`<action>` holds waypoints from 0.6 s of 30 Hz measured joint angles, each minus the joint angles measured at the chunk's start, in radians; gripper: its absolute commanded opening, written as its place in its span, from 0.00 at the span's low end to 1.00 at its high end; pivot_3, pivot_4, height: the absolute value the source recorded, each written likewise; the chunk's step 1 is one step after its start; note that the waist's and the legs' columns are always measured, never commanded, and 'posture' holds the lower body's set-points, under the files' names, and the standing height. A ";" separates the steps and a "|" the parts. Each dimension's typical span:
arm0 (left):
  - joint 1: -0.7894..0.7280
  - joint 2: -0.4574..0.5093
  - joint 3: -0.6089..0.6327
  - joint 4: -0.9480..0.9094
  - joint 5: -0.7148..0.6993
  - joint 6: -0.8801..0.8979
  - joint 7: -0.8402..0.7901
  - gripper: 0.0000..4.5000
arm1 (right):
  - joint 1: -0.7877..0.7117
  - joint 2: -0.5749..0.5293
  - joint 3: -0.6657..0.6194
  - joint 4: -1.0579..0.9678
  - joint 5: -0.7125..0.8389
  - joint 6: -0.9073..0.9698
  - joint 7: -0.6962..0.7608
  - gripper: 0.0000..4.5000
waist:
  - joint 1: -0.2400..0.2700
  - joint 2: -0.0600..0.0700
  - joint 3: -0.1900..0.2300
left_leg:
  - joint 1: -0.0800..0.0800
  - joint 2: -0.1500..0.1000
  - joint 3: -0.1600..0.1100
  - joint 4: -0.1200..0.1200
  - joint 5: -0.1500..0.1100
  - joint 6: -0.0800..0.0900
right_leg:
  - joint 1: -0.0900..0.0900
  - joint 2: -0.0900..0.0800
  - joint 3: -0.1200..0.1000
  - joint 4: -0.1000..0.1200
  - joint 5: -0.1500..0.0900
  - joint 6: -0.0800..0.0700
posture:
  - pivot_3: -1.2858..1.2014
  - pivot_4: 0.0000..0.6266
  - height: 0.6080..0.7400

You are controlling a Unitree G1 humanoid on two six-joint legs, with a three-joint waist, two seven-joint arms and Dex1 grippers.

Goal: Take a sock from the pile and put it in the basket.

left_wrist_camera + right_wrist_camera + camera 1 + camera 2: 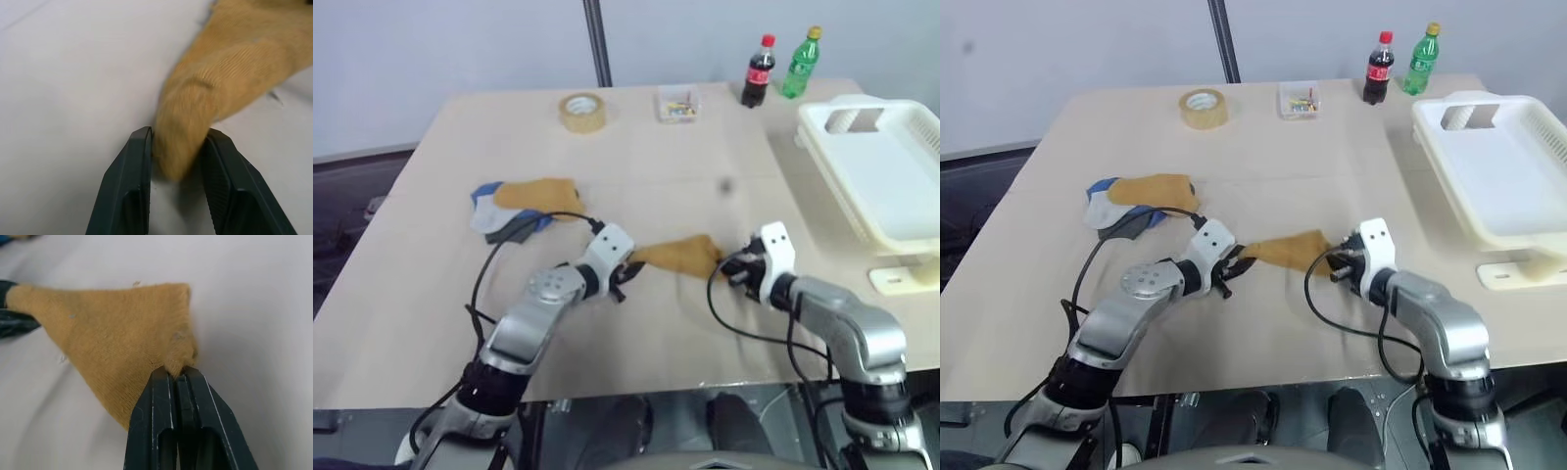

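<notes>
A mustard-yellow sock [1285,251] stretches across the near middle of the table [1332,166], loose at its left end between the left gripper's parted fingers and pinched at its right end by the right gripper [1340,262]. The pile [1136,201] lies farther left, well apart from the white basket [1489,166] at the right edge. Along the far edge stand a tape roll [1204,108], a small clear box [1299,100] and two bottles [1398,65].

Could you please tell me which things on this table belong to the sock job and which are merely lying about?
Job:
mustard sock, gripped by right claw
sock pile
white basket

Lying about:
tape roll
small clear box
cola bottle
green bottle
</notes>
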 measured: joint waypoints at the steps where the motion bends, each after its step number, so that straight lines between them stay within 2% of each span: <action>1: 0.007 0.007 0.000 -0.014 -0.002 0.011 -0.006 0.34 | 0.011 0.007 -0.005 -0.024 0.007 0.024 -0.013 0.01 | 0.000 0.000 0.000 | 0.000 0.000 0.000 0.000 0.000 0.000 | 0.000 0.000 0.000 0.000 0.000 0.000 | 0.52 0.24 1.00; 7: 0.044 0.031 0.001 -0.080 -0.016 0.045 -0.016 0.34 | 0.043 0.015 -0.028 -0.090 0.032 0.083 -0.058 0.01 | 0.011 0.000 0.000 | 0.001 0.000 0.000 -0.001 0.000 0.000 | 0.001 0.000 0.000 0.000 0.000 0.000 | 0.52 0.24 1.00; 10: 0.039 0.000 0.014 -0.068 -0.020 0.053 0.005 0.54 | 0.042 -0.007 -0.034 -0.085 0.043 0.078 -0.051 0.00 | 0.019 0.000 0.000 | 0.001 0.000 0.000 -0.001 0.000 0.000 | 0.001 0.000 0.000 -0.001 0.000 0.000 | 0.52 0.24 1.00; 13: 0.037 -0.016 0.039 -0.055 -0.032 0.061 0.020 0.81 | 0.032 -0.028 -0.033 -0.074 0.049 0.075 -0.041 0.00 | 0.025 0.000 0.000 | 0.001 0.000 0.000 -0.001 0.000 0.000 | 0.001 0.000 -0.001 -0.001 0.000 0.000 | 0.52 0.24 1.00; 14: 0.039 -0.022 0.057 -0.057 -0.048 0.076 0.021 0.92 | 0.030 -0.047 -0.032 -0.068 0.055 0.068 -0.028 0.14 | 0.025 0.000 0.000 | 0.000 0.000 0.000 -0.001 0.000 0.000 | 0.001 0.000 -0.001 -0.001 0.000 0.000 | 0.52 0.24 1.00; 15: 0.040 -0.022 0.063 -0.057 -0.051 0.080 0.021 0.92 | 0.029 -0.053 -0.032 -0.065 0.056 0.065 -0.023 0.14 | 0.025 0.000 0.000 | 0.000 0.000 0.000 -0.001 0.000 0.000 | 0.001 0.000 -0.001 -0.001 0.000 0.000 | 0.52 0.24 1.00; 16: 0.051 -0.021 0.078 -0.068 -0.070 0.097 0.013 0.92 | 0.028 -0.069 -0.030 -0.060 0.064 0.059 -0.009 0.22 | 0.025 0.000 0.000 | 0.000 0.000 0.000 -0.001 0.000 0.000 | 0.001 0.000 -0.001 -0.001 0.000 0.000 | 0.52 0.24 1.00; 18: 0.085 -0.005 0.093 -0.113 -0.104 0.124 -0.006 0.92 | 0.028 -0.107 -0.030 -0.050 0.076 0.047 0.020 0.45 | 0.024 0.000 0.000 | 0.000 0.000 0.000 -0.001 0.000 0.000 | 0.000 0.000 -0.001 -0.002 0.000 0.000 | 0.52 0.24 1.00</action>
